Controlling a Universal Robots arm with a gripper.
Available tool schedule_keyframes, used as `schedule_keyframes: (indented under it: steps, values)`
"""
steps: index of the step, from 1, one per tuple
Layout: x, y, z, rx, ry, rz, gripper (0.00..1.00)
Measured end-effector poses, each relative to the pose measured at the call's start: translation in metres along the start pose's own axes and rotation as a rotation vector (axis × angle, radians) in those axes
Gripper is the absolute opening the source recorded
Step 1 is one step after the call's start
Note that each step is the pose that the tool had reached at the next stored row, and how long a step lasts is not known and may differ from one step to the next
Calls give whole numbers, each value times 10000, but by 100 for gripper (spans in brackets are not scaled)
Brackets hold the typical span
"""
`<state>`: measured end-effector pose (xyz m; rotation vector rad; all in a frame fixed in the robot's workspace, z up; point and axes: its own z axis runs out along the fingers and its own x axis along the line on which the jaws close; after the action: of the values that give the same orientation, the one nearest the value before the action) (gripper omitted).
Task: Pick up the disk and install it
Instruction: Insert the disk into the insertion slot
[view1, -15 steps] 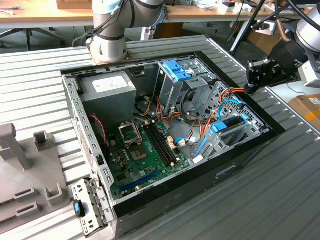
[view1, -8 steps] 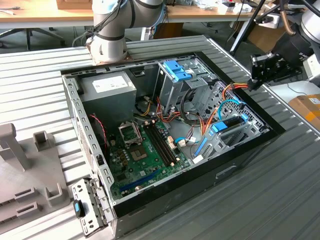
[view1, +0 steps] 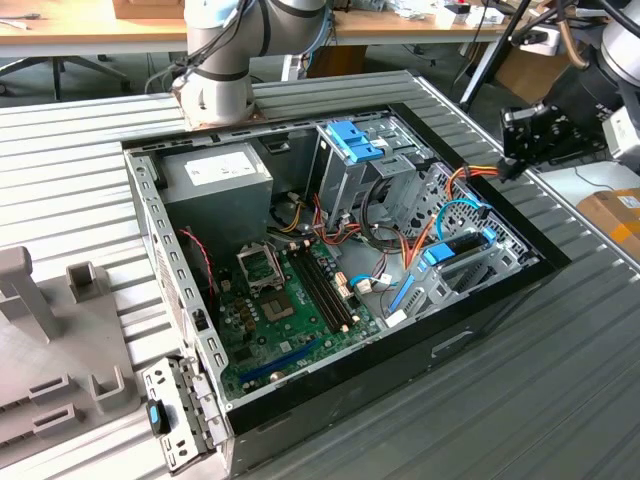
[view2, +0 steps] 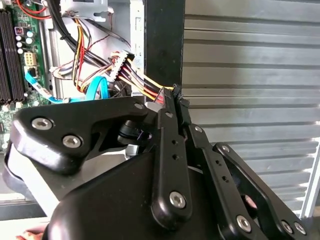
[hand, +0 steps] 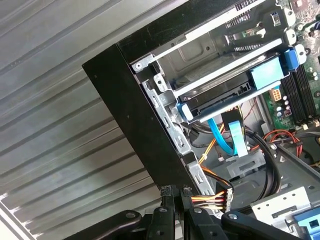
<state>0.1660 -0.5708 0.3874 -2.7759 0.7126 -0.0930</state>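
**Blue-railed disk (hand: 220, 100) sits in its bay; gripper (view2: 174, 95) pinches a wire bundle (view2: 145, 82)**

Blue plastic rails edge the disk on both sides, and in the first wrist view those rails rest in the slots of the grey drive cage (hand: 210, 55) at a corner of the computer case (view1: 400, 360). The disk stands on edge and looks seated. Its connector edge faces up, out of the case's open side, apparently so that cables can reach it. In the exterior view the disk (view1: 462, 245) shows as a dark slab between blue ends, towards that view's right.

A blue data cable (hand: 220, 135) hangs just below the disk. I cannot tell whether it is plugged in.

The gripper is not on the disk. In both wrist views its fingers are clamped on the bundle of orange, yellow, red and black wires, near the white connector (hand: 227, 197). Gripping that close to the plug probably gives better control of where it points. In the exterior view the gripper (view1: 508, 165) hangs over the case's rim, with the wires trailing back inside.

Further in lie the green motherboard (view1: 290, 300), the grey power-supply box (view1: 215, 180) and an upright cage with a blue latch (view1: 352, 140). The case rests on a ribbed metal table (view1: 520, 400).
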Motion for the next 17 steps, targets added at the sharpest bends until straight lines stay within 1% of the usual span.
schedule_keyframes:
  steps: [2, 5, 8, 10, 13, 14, 16, 17]
  values:
    - [0, 1, 2, 0, 67, 230, 17]
    - [-2, 3, 7, -9, 145, 477, 17]
    - [-9, 9, 15, -46, 233, 702, 17]
    - [-22, 18, 16, -61, 272, 805, 17]
    - [-26, 19, 16, -61, 276, 811, 17]
    - [-40, 25, 14, -63, 275, 810, 17]
    - [-84, 50, 7, -62, 275, 811, 17]
    - [-125, 72, 1, -63, 276, 810, 17]
